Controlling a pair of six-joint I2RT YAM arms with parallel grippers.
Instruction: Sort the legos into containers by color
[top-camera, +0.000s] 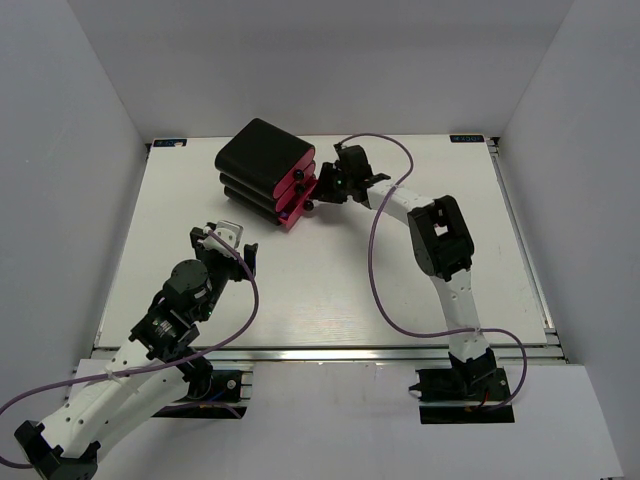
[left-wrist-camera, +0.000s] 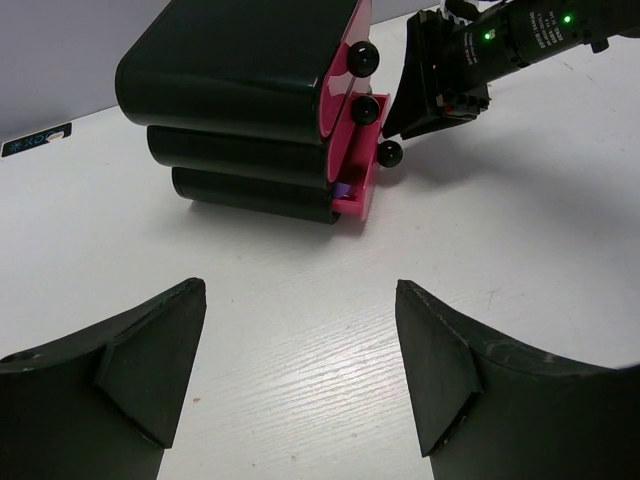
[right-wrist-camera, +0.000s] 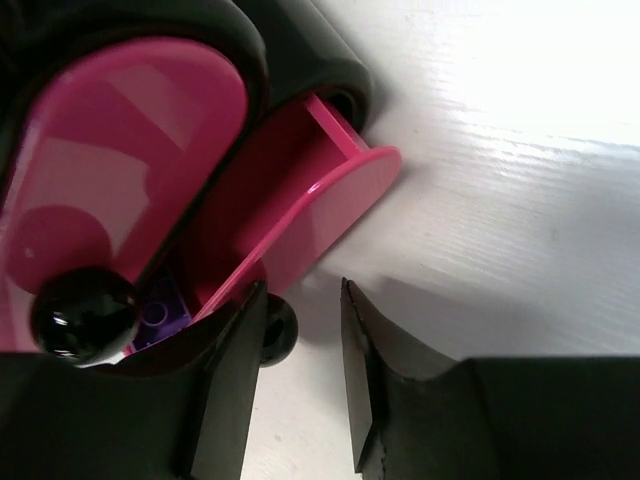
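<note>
Left end effector (left-wrist-camera: 300, 300): two dark fingers (left-wrist-camera: 150, 350) fill the foreground of its own wrist view, spread wide and released, nothing between them but bare white table (top-camera: 350, 290). It hovers over the near-left part of the table, well apart from the containers and pointed toward them.

Containers (top-camera: 262, 155): one rounded black casing holding three stacked pink-fronted drawers, standing at the far side of the table and turned at an angle. Each front carries a dark round knob.
- Top drawer and middle drawer: fronts appear flush with the casing.
- Bottom drawer (left-wrist-camera: 357, 195): pulled partway out, its pink front (right-wrist-camera: 330, 210) clear of the casing.

Purple lego (right-wrist-camera: 160, 310): lies inside the open bottom drawer, also glimpsed as a small purple patch from the left wrist view. No other bricks can be made out.

Right end effector (right-wrist-camera: 303, 295): at the drawer fronts, level with the bottom drawer. Jaws stand partway apart. The bottom knob (right-wrist-camera: 280, 330) shows in the gap against one finger, not clamped; nothing is grasped.
</note>
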